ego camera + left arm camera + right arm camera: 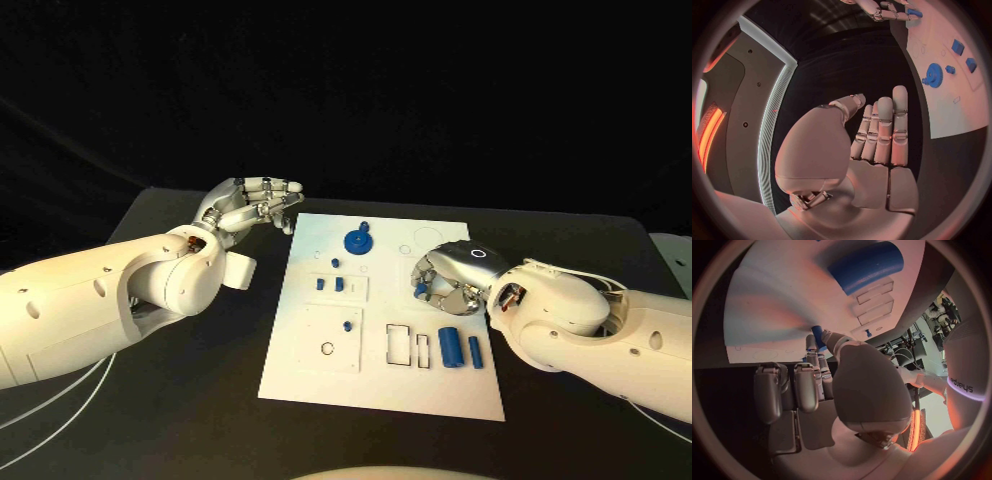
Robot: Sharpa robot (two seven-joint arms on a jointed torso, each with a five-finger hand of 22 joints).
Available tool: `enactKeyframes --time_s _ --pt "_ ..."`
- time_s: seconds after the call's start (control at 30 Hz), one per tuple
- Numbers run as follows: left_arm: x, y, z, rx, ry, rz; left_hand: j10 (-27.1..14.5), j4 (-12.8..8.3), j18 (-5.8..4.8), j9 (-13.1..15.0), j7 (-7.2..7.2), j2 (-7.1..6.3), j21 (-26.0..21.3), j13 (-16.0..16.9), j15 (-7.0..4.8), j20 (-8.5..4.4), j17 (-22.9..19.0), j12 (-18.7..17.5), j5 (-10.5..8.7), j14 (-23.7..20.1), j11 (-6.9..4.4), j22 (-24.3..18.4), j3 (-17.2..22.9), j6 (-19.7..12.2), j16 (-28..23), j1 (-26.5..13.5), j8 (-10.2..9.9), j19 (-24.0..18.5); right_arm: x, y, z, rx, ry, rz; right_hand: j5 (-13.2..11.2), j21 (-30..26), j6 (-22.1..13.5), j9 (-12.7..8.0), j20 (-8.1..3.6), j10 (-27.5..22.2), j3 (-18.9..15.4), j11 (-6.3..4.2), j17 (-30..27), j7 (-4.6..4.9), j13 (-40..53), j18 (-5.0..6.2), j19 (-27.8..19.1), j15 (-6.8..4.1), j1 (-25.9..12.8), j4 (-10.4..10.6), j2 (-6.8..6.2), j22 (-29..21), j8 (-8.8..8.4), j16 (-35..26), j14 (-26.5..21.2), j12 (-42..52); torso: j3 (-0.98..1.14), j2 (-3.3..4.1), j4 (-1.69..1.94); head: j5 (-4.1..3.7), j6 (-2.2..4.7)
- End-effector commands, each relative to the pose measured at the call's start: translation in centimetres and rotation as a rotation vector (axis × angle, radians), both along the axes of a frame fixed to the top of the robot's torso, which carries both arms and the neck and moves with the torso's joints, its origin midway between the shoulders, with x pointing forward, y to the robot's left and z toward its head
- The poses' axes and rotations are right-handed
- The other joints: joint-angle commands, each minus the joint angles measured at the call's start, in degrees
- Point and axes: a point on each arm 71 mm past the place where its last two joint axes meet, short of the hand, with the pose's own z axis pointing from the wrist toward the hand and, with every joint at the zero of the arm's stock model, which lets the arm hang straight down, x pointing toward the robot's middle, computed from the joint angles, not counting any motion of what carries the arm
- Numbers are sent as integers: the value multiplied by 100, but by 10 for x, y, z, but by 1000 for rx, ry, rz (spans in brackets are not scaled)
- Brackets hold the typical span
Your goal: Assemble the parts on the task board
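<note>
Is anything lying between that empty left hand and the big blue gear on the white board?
Nothing visible does. The left hand hovers off the task board's far left corner, fingers apart, and only bare board lies between it and the gear.
</note>
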Motion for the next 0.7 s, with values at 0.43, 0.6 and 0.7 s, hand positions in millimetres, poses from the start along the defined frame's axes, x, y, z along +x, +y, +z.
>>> enactKeyframes --time_s 0.43,0.6,0.7 --pt "0 -2 1 -9 -4 -8 -38 -19 35 -6 -2 16 -39 7 -7 40 -8 44 22 -47 5 -10 -20 -15 -16 16 41 -4 -9 1 9 70 -59 -12 -197 186 156 148 -99 235 279 -61 272 -38 43 -138 442 -102 133 -175 205 1310 171 74 342 -10 -5 -14 2 -13 -10" --pt "1 -1 0 -8 -4 -6 -38 -19 35 -6 -2 16 -39 7 -7 40 -8 44 22 -47 5 -10 -20 -15 -16 16 41 -4 -21 5 28 128 -68 10 -196 196 156 155 -100 236 287 -58 277 -33 44 -140 445 -102 132 -187 196 1314 177 78 343 -16 -3 -15 -6 -14 -2" --pt "1 -2 0 -8 -4 -7 -38 -19 35 -6 -2 16 -39 7 -7 40 -8 44 22 -47 5 -10 -20 -15 -16 16 41 -4 -29 11 40 169 -83 35 -196 206 158 160 -100 238 290 -57 279 -31 45 -143 448 -101 129 -194 188 1318 182 79 344 -20 -2 -13 -8 -13 3"
